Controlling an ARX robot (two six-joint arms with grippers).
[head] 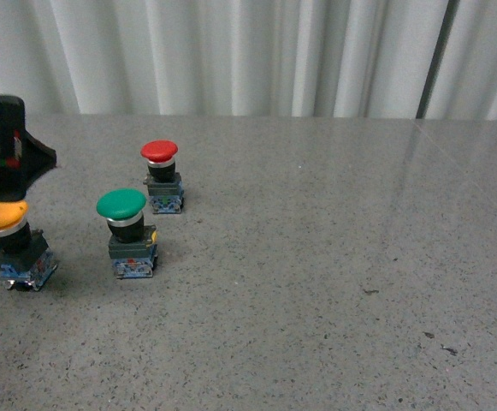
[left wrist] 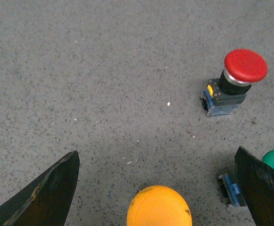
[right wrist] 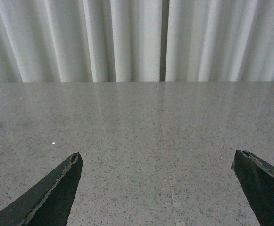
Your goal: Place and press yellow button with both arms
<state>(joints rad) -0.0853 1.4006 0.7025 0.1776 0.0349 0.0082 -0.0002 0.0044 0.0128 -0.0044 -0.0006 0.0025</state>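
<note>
Yellow button stands on the grey speckled table at the far left of the front view, leftmost of three buttons. It has a broad orange-yellow mushroom cap, a silver ring beneath it, a black body and a blue-grey block base resting on the table. Just to its right stands the green button, and farther back the smaller red button. All three stand apart from one another.

Left arm hangs directly over the yellow button. Its black bulk meets the cap's top edge in the front view, and whether they touch cannot be told. In the left wrist view the left gripper is spread wide, one of its fingers on either side of the cap. Table shows between each finger and the cap, so it grips nothing. The green button shows partly behind the other finger, and the red one stands beyond.

Right gripper is likewise spread wide with nothing between its fingers, above the table and facing the white curtain.
</note>
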